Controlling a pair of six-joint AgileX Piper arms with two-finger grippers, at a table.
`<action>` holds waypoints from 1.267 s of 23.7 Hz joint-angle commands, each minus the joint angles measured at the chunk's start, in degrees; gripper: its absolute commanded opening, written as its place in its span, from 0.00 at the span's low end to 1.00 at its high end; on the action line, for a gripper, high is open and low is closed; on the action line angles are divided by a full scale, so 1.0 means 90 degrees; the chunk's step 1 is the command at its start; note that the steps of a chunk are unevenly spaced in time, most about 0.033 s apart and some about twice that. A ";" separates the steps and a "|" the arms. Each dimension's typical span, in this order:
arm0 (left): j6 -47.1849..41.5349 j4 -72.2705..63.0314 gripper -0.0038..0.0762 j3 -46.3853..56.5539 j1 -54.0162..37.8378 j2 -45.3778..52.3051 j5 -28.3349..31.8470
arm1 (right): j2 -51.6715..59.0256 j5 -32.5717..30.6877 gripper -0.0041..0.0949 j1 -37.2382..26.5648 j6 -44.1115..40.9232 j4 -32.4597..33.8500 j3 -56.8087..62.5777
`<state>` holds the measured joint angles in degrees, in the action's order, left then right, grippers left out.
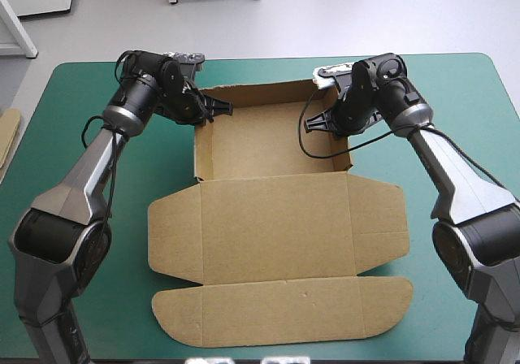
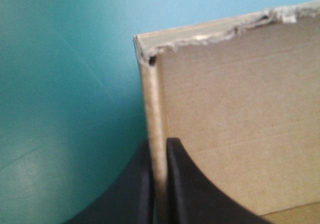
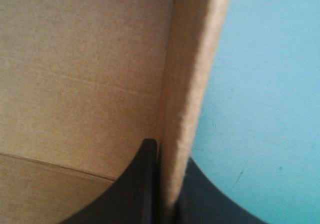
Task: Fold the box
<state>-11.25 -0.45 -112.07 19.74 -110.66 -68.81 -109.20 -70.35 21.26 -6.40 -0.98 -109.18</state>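
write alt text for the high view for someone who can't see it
A brown box sits on the teal-green table as an open tray at the far side, its lid and flaps flat toward the near edge. The left gripper grips the tray's left wall near the far corner; the right gripper grips its right wall.

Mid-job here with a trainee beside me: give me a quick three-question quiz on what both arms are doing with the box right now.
1. True or false: the box's lid lies flat on the teal-green cover.
2. Multiple choice: the left gripper holds A) the lid, B) a raised side wall, C) nothing.
3. Fill in: the right gripper's jaws are ____ on the opposite raised wall.
Key: 1 true; 2 B; 3 shut.
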 commanded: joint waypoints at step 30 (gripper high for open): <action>0.0326 -0.0056 0.06 -0.0226 0.0060 -0.0590 0.0379 | -0.0652 0.0342 0.09 0.0045 0.0291 -0.0103 -0.0147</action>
<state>-10.54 0.00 -112.75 19.69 -118.83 -67.58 -117.25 -68.70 21.26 -6.52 -1.45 -109.35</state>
